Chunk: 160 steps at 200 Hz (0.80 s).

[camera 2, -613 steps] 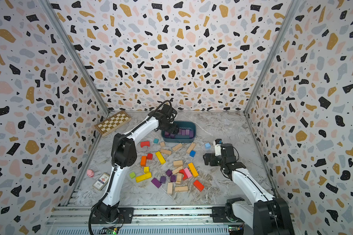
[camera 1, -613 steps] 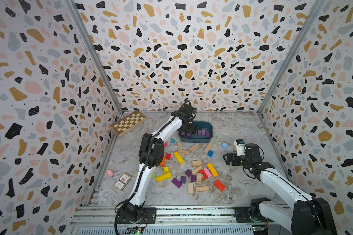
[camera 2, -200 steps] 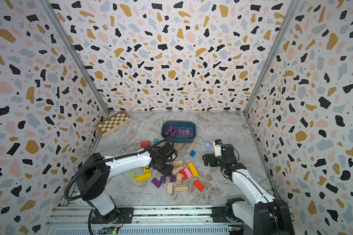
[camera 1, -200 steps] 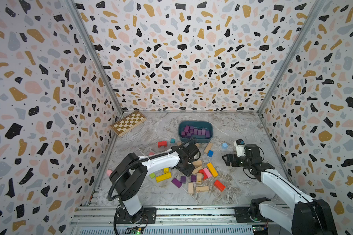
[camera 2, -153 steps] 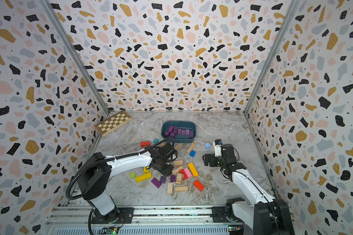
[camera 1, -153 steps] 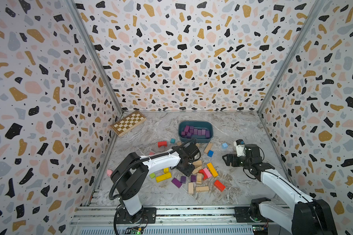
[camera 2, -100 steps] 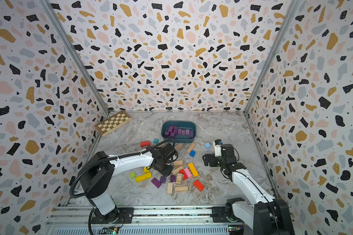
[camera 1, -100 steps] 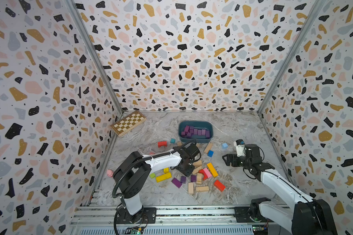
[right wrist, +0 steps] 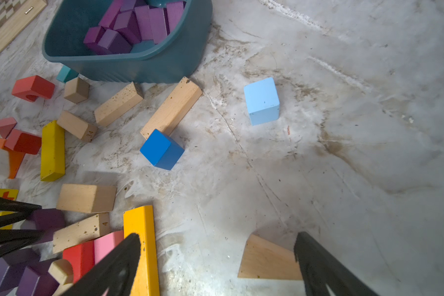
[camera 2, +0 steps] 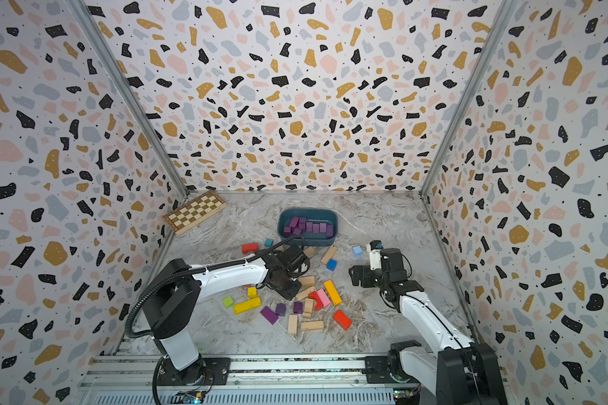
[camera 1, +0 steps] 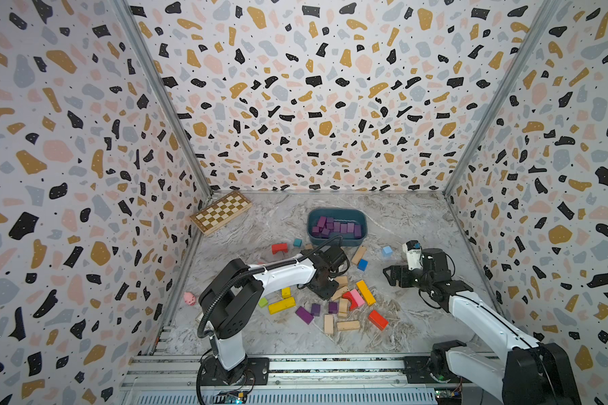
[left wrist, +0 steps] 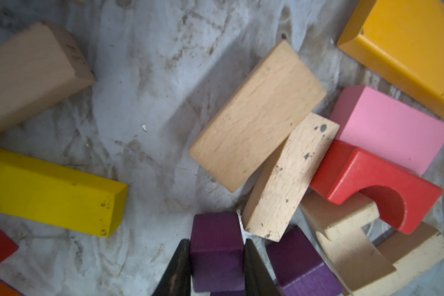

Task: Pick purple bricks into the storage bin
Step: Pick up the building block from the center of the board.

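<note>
Plainly, the left gripper was clamped on a purple cube, with one black finger flat against each of two opposite faces. It sat low in the clutter of blocks on the marbled tabletop. Whether the cube had cleared the surface could not be told. A second purple block sat just beside the outer face of one finger. The end of a plain wooden bar lay close to the cube's far corner, so a straight lift looked the safest way out.

The relation that mattered was the bearing to the storage bin. In both top views it stood beyond the left gripper, farther from the robot's base and toward the back wall, with its long side running across the scene. It held a heap of purple bricks. Three loose purple blocks lay on the base side of the gripper, away from the bin. The right gripper stood wide apart and empty, off to the right of the pile. The carry looked to be the left arm's.
</note>
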{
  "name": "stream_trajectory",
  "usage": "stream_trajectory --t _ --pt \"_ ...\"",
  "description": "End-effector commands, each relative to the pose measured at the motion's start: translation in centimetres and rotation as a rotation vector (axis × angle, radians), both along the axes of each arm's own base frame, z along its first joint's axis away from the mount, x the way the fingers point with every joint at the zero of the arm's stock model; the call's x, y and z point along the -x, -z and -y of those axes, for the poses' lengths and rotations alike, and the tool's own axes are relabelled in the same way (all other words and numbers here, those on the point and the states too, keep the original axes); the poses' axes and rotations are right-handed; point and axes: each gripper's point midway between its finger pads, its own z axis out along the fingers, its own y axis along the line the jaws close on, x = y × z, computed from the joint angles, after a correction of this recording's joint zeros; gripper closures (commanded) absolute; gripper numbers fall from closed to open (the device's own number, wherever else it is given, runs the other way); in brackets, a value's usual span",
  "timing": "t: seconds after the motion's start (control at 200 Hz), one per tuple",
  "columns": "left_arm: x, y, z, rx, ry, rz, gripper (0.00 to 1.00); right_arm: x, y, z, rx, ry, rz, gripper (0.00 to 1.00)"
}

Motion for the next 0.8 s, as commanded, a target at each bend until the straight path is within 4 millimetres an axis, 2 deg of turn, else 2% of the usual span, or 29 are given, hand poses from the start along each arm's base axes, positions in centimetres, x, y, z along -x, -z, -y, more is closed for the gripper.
stream_trajectory --t 0.0,0.24,0.521,0.631,0.796 --pt "-0.1 -0.4 0.6 0.001 0.023 0.002 0.78 -0.1 0.0 0.2 0.006 0.008 0.001 0.05" --pt "-0.6 -1.9 0.6 -0.002 0.034 0.028 0.81 -0.1 0.0 0.2 0.005 0.009 0.001 0.05" --pt "-2.5 -6.8 1.7 0.011 0.062 0.110 0.82 -0.1 -0.1 0.2 0.002 0.007 0.006 0.05" --pt "-4.0 -9.0 2.4 0.022 0.075 0.157 0.81 -0.2 -0.2 0.1 0.000 0.005 0.008 0.05" --pt "-7.4 -11.5 3.3 0.055 0.075 0.195 0.81 -0.1 -0.3 0.1 -0.001 0.006 0.012 0.05"
